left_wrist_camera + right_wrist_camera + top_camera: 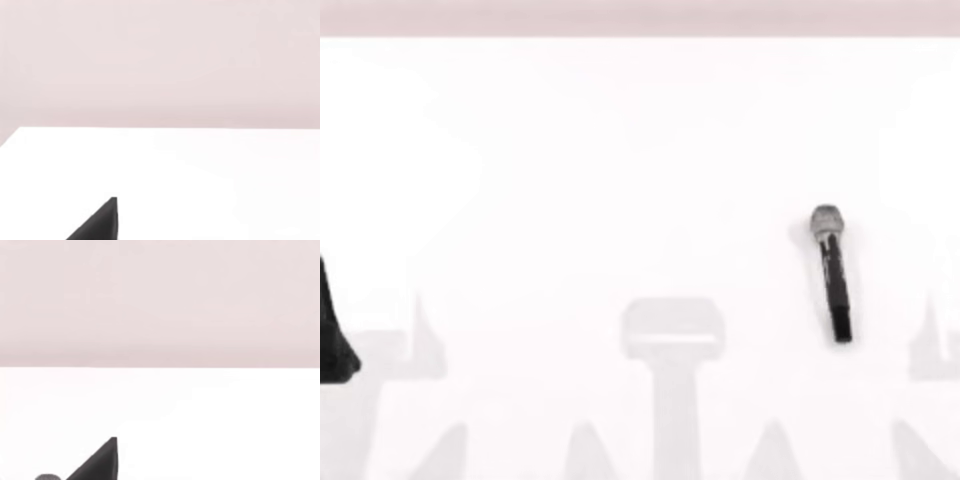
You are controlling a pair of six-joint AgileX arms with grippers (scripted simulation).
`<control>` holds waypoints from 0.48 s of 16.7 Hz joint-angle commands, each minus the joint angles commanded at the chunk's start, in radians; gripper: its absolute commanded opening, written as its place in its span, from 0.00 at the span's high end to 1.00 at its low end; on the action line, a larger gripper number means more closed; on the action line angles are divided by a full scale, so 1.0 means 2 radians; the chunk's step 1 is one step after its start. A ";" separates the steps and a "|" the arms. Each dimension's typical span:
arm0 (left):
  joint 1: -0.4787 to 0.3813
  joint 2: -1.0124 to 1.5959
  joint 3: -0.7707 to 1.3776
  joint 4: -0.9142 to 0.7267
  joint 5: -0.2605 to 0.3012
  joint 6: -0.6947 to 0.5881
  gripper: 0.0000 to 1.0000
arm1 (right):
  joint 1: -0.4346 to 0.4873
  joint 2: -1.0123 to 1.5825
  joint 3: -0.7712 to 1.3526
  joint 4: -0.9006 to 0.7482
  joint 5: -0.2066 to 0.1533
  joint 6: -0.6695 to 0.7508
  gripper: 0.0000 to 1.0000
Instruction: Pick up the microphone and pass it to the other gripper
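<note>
The microphone (831, 275) lies flat on the white table (620, 180) at the right side, with its grey mesh head (825, 220) toward the far edge and its black handle toward the near edge. Its mesh head (47, 476) also shows in the right wrist view, just beside the black pointed tip of my right gripper (102, 460). The right gripper does not show in the top view. My left gripper (100, 222) shows as a black tip over bare table, and a dark part of the left arm (334, 340) sits at the far left edge, well away from the microphone.
Pale grey shadows of the arms fall across the table's near part (670, 340). A pinkish wall (640, 15) runs behind the table's far edge.
</note>
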 joint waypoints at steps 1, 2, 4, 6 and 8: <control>0.000 0.000 0.000 0.000 0.000 0.000 0.00 | 0.000 0.000 0.000 0.000 0.000 0.000 0.00; 0.000 0.000 0.000 0.000 0.000 0.000 0.00 | 0.000 0.000 0.000 0.000 0.000 0.000 0.00; 0.000 0.000 0.000 0.000 0.000 0.000 0.00 | 0.005 0.015 0.014 -0.012 -0.001 0.003 0.00; 0.000 0.000 0.000 0.000 0.000 0.000 0.00 | 0.015 0.052 0.044 -0.040 -0.002 0.011 0.00; 0.000 0.000 0.000 0.000 0.000 0.000 0.00 | 0.028 0.110 0.089 -0.078 -0.002 0.024 0.00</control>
